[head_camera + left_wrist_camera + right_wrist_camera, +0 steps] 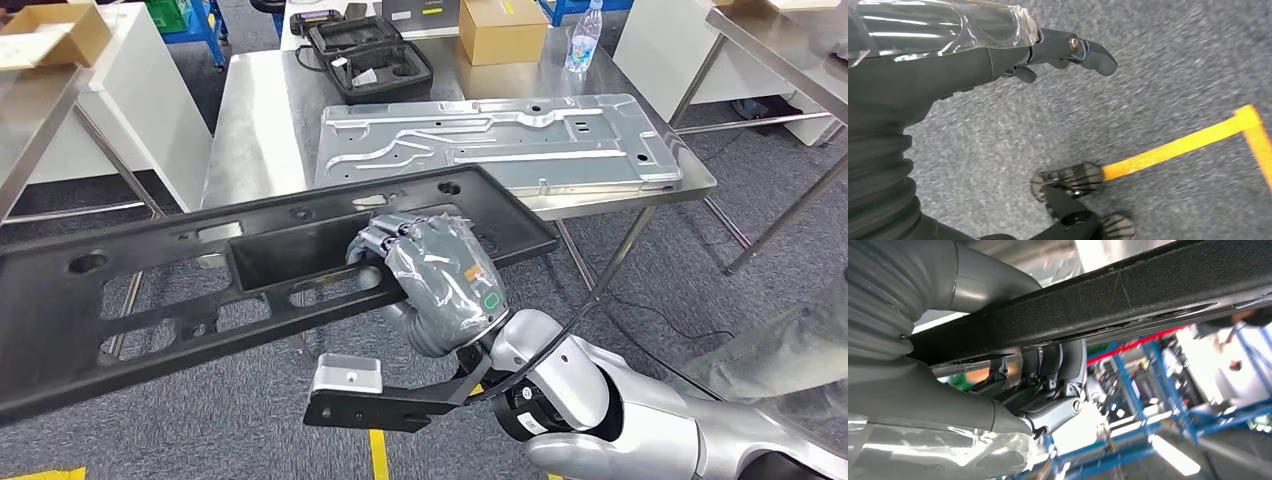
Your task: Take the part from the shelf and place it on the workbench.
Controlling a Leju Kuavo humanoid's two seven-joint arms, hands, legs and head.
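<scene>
Right hand (440, 275) of mine is gripping the long black plastic panel with cut-out openings (200, 285), fingers (1048, 372) curling over its near long outer edge, thumb pressing from the other side. Panel is hanging in the air, tilted, running from the lower left of the head view up toward the near edge of the stainless steel workbench (250, 130), its far end overlapping that edge in the head view; I cannot tell whether it is touching. Right wrist view is showing the same edge as a textured black beam (1148, 295) sitting across my curled fingers.

Left hand (973, 65) is hanging over grey carpet floor (1173, 65), holding nothing, fingers loosely extended and apart, with yellow floor tape (1178, 145) below it.

Lying flat on the workbench is a large silver stamped metal plate (495, 145). Behind it are sitting an open black foam-lined case (365, 55), a brown cardboard box (503, 28) and a clear plastic water bottle (584, 38). Another cardboard box (50, 35) is resting on the neighbouring table to the left
</scene>
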